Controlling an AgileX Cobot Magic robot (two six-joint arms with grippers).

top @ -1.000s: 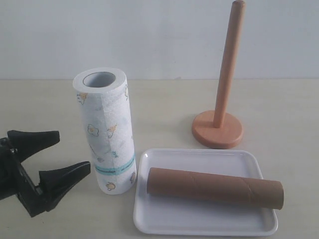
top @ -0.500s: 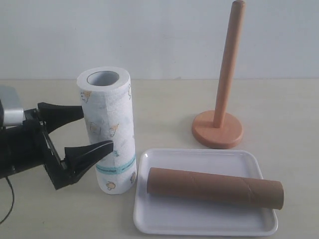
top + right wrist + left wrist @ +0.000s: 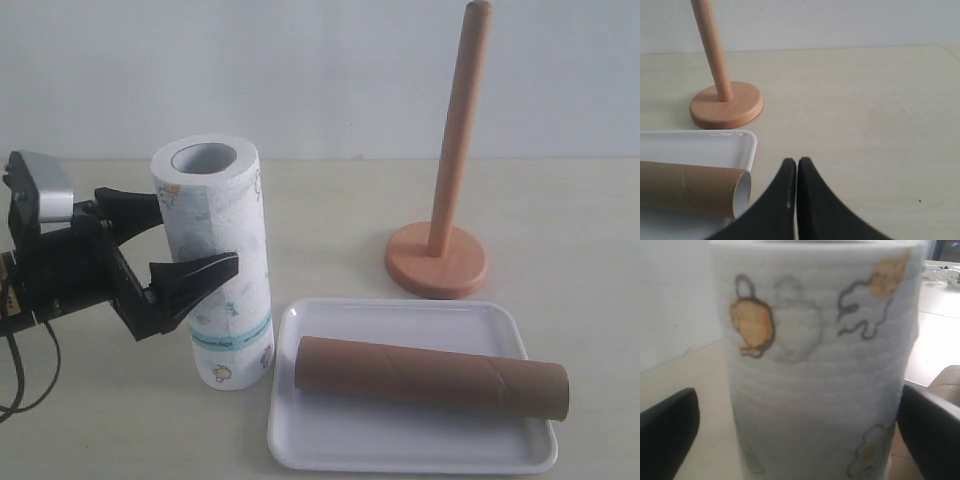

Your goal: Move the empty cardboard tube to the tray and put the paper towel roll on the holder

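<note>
The paper towel roll (image 3: 222,290) stands upright on the table, left of the tray (image 3: 400,442). My left gripper (image 3: 190,237) is open, one black finger on each side of the roll's upper half; the roll (image 3: 815,365) fills the left wrist view between the fingers (image 3: 665,437). I cannot tell whether the pads touch the paper. The empty cardboard tube (image 3: 430,377) lies on its side in the tray. The holder (image 3: 455,150) stands bare behind the tray. My right gripper (image 3: 796,162) is shut on nothing, beside the tube's open end (image 3: 741,192); it is out of the exterior view.
The holder's disc base (image 3: 726,105) sits just beyond the tray's far corner (image 3: 747,145). A white wall runs along the back of the pale table (image 3: 560,220). A cable (image 3: 20,370) trails from the left arm.
My left gripper rose slightly and moved right, so its open fingers now straddle the paper towel roll. The tube, tray and holder have not moved.
</note>
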